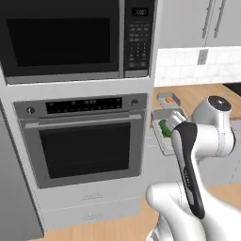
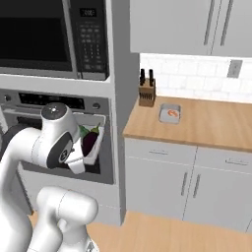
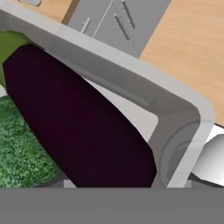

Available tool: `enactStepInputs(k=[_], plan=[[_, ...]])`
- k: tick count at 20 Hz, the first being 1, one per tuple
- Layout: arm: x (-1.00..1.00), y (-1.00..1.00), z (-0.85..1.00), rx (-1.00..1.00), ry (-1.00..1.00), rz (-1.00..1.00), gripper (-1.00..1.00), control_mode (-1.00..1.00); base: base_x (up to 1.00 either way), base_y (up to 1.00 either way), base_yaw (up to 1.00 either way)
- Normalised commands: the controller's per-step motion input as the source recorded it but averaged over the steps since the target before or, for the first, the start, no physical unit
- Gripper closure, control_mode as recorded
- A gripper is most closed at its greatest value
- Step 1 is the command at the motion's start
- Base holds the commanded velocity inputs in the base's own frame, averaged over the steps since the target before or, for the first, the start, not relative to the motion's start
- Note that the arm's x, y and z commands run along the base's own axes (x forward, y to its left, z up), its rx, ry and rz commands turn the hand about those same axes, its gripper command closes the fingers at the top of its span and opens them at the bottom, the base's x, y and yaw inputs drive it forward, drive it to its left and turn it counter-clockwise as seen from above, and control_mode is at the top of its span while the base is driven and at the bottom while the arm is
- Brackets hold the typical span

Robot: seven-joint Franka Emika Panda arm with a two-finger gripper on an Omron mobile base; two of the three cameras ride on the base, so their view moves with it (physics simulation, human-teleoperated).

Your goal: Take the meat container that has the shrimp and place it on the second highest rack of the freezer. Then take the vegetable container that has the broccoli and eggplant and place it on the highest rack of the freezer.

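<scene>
The grey vegetable container [image 1: 165,143] hangs tilted in the air in front of the oven. My gripper [image 2: 78,158] is shut on its rim, with the fingers hidden behind the tray and my arm. Inside lie the dark purple eggplant [image 3: 78,127] and the green broccoli [image 3: 22,148], the same eggplant [image 2: 89,142] and broccoli [image 1: 164,126] that the base views catch. The meat container [image 2: 170,113] with the orange shrimp [image 2: 173,113] rests on the wooden counter, apart from my hand. A grey side of the freezer [image 1: 14,188] stands at the far left; its racks are out of view.
The black-fronted oven [image 1: 84,141] and the microwave [image 1: 61,37] stand straight ahead. A knife block [image 2: 146,91] sits at the back of the counter [image 2: 211,125]. Grey cabinet doors run below the counter, and wall cabinets hang above it.
</scene>
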Motion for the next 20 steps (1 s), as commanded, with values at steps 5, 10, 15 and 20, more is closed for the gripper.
enactStepInputs(k=[5,10,15,20], plan=[[0.0,0.0,0.0,0.0,0.0,0.0,1.0,1.0,0.0,1.0,0.0],[0.0,0.0,0.0,0.0,0.0,0.0,1.0,1.0,-0.05,1.0,0.0],[0.0,0.0,0.0,0.0,0.0,0.0,1.0,1.0,0.0,1.0,0.0],[0.0,0.0,0.0,0.0,0.0,0.0,1.0,1.0,0.0,1.0,0.01]])
